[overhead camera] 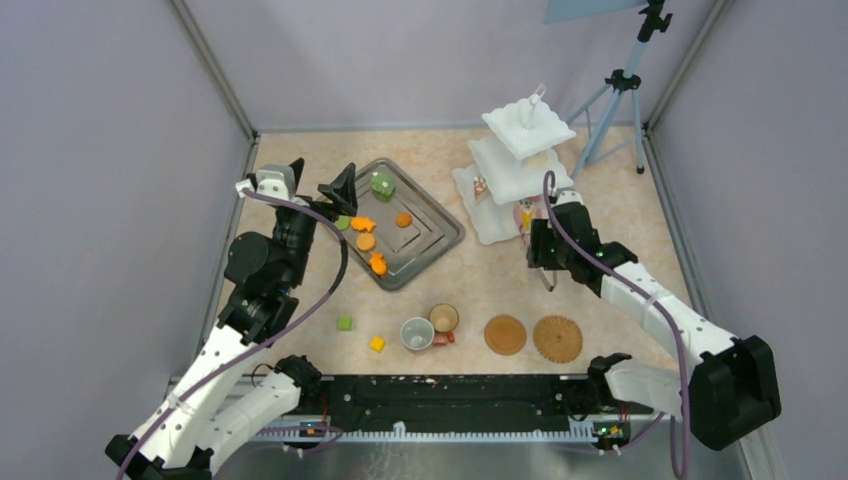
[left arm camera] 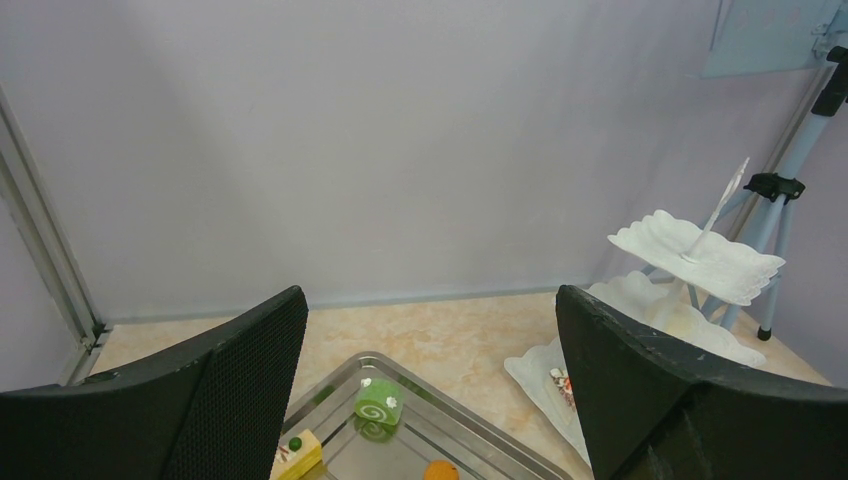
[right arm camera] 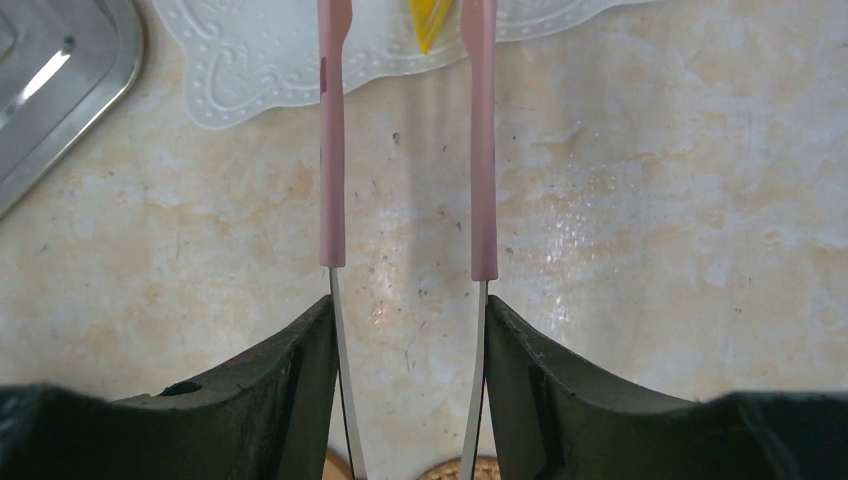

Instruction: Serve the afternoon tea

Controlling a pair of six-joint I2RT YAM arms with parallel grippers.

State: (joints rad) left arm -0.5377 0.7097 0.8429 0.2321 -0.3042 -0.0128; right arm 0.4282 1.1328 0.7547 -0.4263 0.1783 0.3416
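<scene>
My right gripper [right arm camera: 408, 305] squeezes the thin pink tongs [right arm camera: 332, 150]. Their tips are cut off beside a yellow wedge [right arm camera: 430, 20] on the embossed, scalloped white bottom plate of the stand [right arm camera: 260, 60]. My left gripper [left arm camera: 430, 300] gapes wide above the steel tray [left arm camera: 450, 425]. Only the overhead view shows the round woven mats [overhead camera: 505, 334] in full and the cups [overhead camera: 417, 333] near the bases.

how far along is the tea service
Done: one small pastry sits on the bottom tier of the white stand. In hand: the right gripper holds the pink tongs, tips at the yellow wedge over that tier; whether it's released is out of view. Left: orange rounds and green roll on the steel tray, both cups beside, not on, the mats.
</scene>
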